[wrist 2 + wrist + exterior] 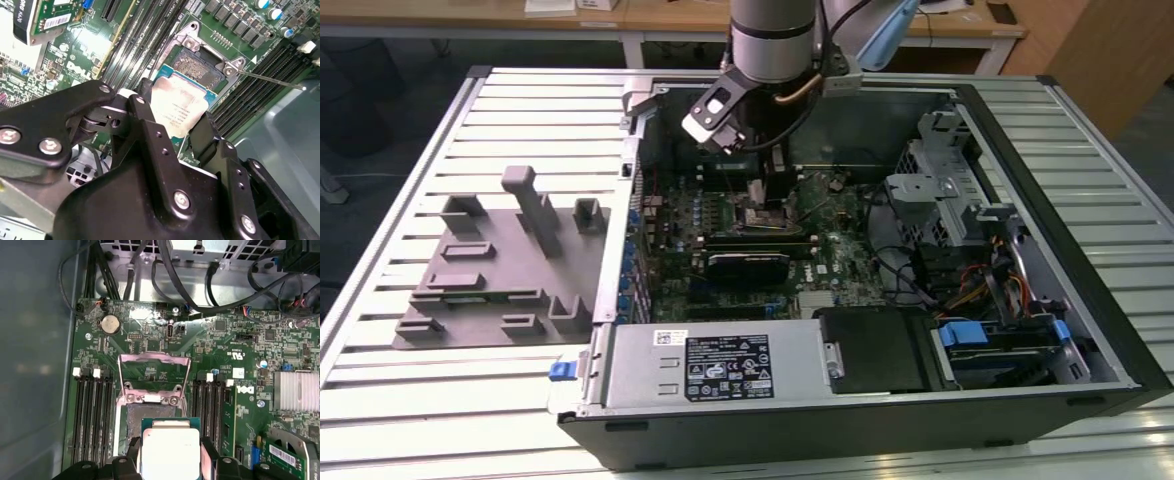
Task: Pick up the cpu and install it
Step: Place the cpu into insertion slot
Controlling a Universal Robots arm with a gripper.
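Note:
The cpu (186, 100), a flat square chip with a shiny silver top and a green edge, sits between the black fingers (144, 107) of my gripper (174, 114), which is shut on it. In the first wrist view the cpu (170, 445) hangs in my gripper (170, 456) just above and beside the open socket (150, 412). The socket's metal load plate (153, 371) is flipped up. The bare socket (196, 64) lies just past the chip in the second wrist view too. In the exterior view my gripper (765, 170) reaches down into the open computer case over the socket (762, 208).
Memory slots (90, 415) flank the socket on both sides, and its thin lever (272, 80) sticks out sideways. A heatsink (296, 390) and black cables (165, 275) are nearby. The case wall (1067, 240), drive cage (934, 190) and power supply (720, 365) ring the board. A grey fixture (494, 270) lies on the exterior view's left.

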